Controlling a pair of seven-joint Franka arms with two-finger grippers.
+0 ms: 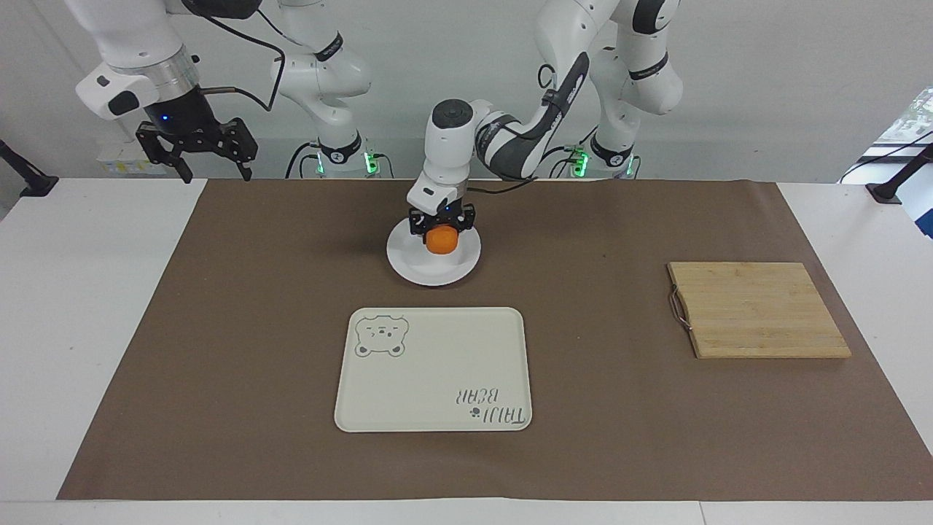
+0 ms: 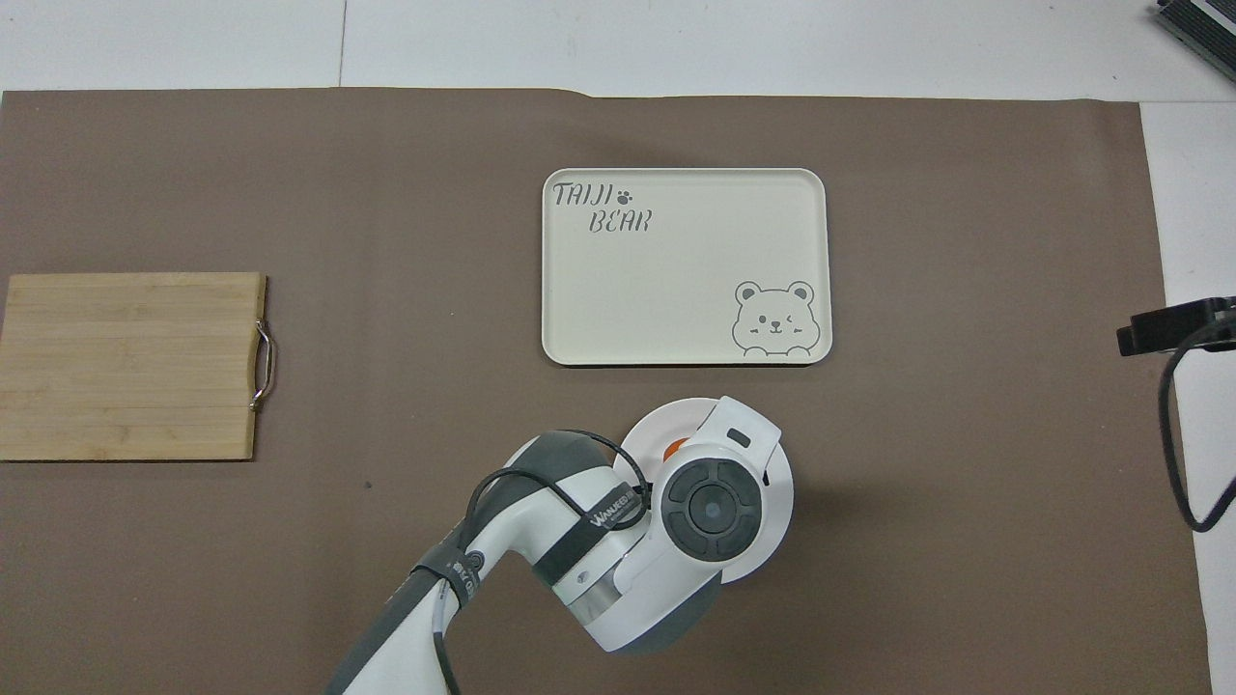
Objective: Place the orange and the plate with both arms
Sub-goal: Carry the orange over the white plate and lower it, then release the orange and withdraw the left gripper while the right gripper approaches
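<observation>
The white plate (image 1: 419, 266) lies on the brown mat near the robots, midway along the table. My left gripper (image 1: 441, 232) hangs low over the plate's middle, shut on the orange (image 1: 442, 243). Whether the orange touches the plate I cannot tell. In the overhead view the left arm's wrist covers most of the plate (image 2: 778, 487), and only a sliver of the orange (image 2: 676, 448) shows beside it. My right gripper (image 1: 213, 165) waits open and empty, raised above the right arm's end of the table.
A cream tray (image 1: 437, 350) with a bear print lies empty just farther from the robots than the plate. A wooden cutting board (image 1: 758, 310) with a metal handle lies toward the left arm's end. The brown mat (image 1: 240, 328) covers most of the table.
</observation>
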